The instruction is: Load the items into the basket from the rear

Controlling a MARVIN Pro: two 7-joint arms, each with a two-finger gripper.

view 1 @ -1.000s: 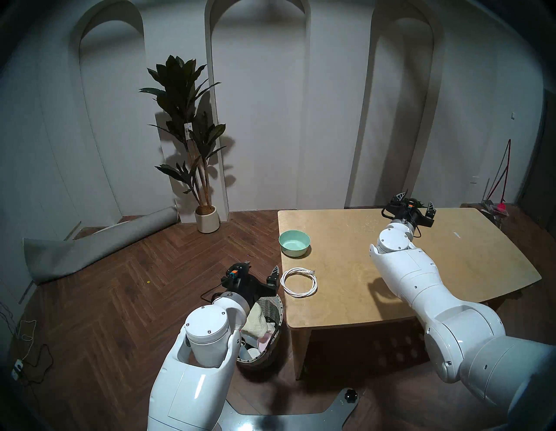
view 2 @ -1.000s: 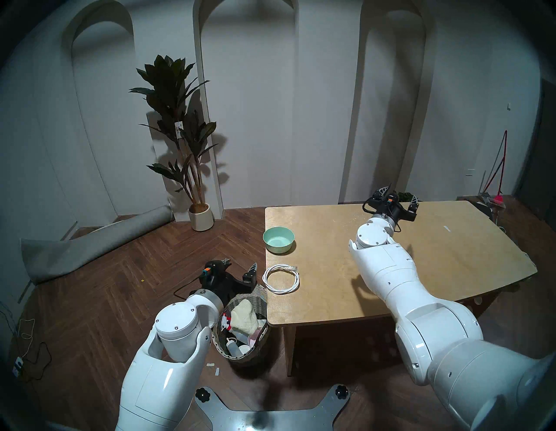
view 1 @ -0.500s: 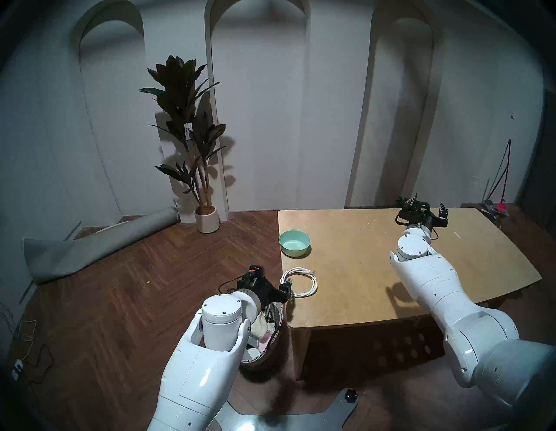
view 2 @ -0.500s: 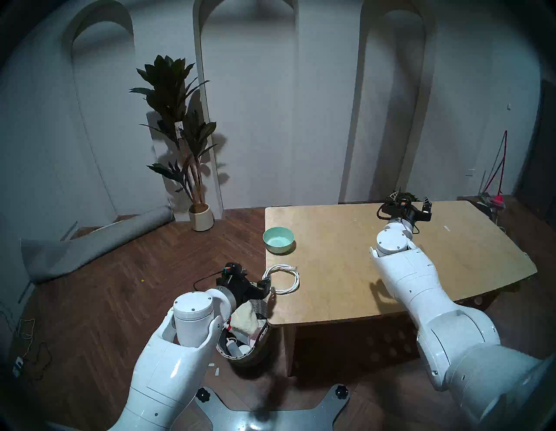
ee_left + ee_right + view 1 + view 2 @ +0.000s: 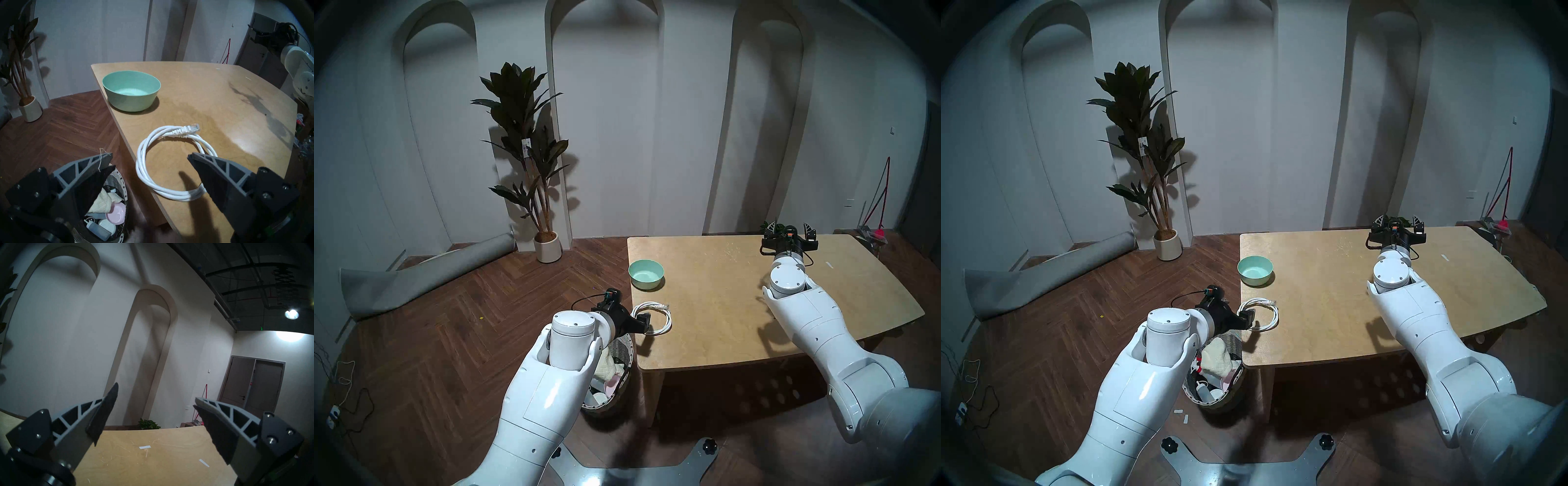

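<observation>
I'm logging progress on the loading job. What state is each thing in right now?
Left hand: open, empty, over the cable.
Right hand: open, empty, raised.
Cable: coiled on the table.
Bowl: upright, on the table.
Cloth: inside the basket.

Worktop (image 5: 220,95): pale plywood, smooth, faint sheen, fine scratches, layered edge. Bowl (image 5: 131,93): mint-green, matt, smooth. Cable (image 5: 163,162): white plastic sheath, slightly glossy, with a clear plastic plug. Basket (image 5: 1232,342): woven grey-and-white weave, coarse. Cloth (image 5: 1217,359): cream, waffle-textured fabric. Left pincer (image 5: 149,156): matt grey ribbed plastic fingers (image 5: 88,165), dark rough pads. Floor (image 5: 449,322): dark wood herringbone, low sheen. Arm shells (image 5: 548,390): glossy white plastic.
</observation>
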